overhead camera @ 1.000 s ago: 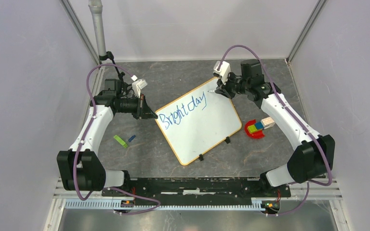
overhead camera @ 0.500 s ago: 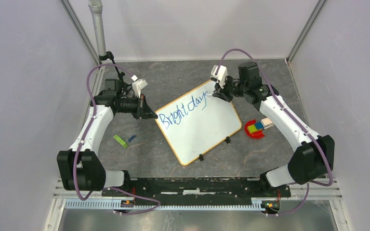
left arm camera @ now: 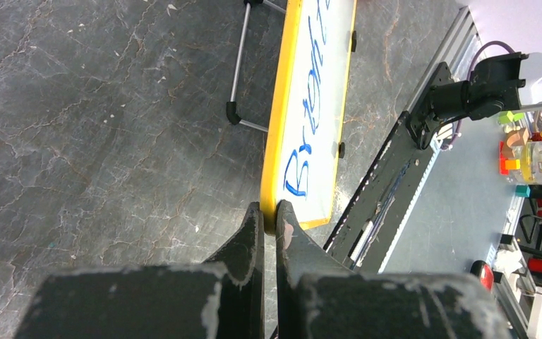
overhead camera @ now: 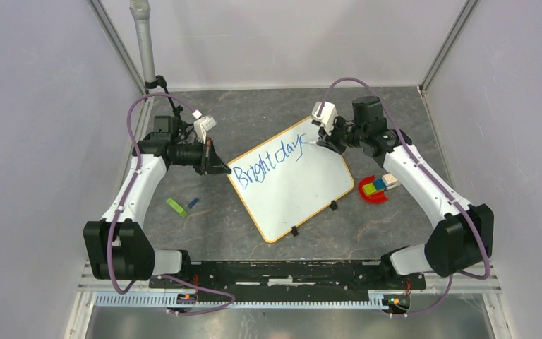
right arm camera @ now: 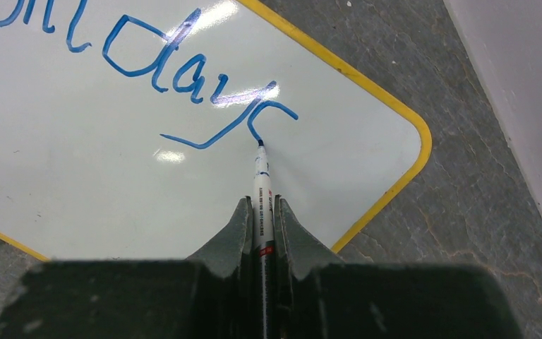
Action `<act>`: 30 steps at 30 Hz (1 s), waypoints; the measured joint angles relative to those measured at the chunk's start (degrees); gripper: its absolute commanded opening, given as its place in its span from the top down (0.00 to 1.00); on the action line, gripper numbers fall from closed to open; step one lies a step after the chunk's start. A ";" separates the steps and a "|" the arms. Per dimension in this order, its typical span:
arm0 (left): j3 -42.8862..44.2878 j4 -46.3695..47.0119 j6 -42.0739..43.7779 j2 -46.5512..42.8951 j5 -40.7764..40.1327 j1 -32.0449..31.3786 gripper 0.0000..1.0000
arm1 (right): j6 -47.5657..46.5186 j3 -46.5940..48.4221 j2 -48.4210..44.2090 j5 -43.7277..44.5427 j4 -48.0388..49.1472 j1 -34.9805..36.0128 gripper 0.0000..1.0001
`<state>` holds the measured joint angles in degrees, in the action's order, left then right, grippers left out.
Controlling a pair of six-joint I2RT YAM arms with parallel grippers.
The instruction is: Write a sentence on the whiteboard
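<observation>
While the right gripper (right arm camera: 261,208) clamps a marker (right arm camera: 262,185) between close-set fingers, the marker's tip touches the board (right arm camera: 77,191) at the lower end of a curved blue stroke just after "day". The lettering (overhead camera: 267,161) reads "Bright day" plus that stroke, and runs along the board's upper left edge towards its far corner. The board sits in the middle of the table (overhead camera: 254,113), turned diagonally, with a wire leg (left arm camera: 236,70) under its yellow frame. The left gripper (left arm camera: 267,212) is nearly closed at the board's left corner and seems to pinch the frame there, though the contact is hard to make out. A red dish (overhead camera: 372,194) of blocks lies just right of the board. A green piece (overhead camera: 176,207) and a blue piece (overhead camera: 193,203) lie to its left.
</observation>
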<state>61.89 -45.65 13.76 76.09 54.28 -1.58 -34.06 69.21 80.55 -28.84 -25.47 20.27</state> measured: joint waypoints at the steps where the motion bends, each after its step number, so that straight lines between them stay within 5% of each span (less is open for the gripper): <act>1: 0.00 0.02 0.00 0.00 0.00 -0.02 0.98 | -0.17 -0.20 -0.11 0.04 0.02 -0.11 1.00; 30: 5.33 -2.51 4.00 4.35 -1.33 -2.49 0.94 | 0.85 1.55 -3.69 -6.34 -9.99 1.38 1.00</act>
<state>67.22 -48.16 17.76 80.44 52.95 -4.08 -33.21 70.76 76.86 -35.18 -35.46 21.65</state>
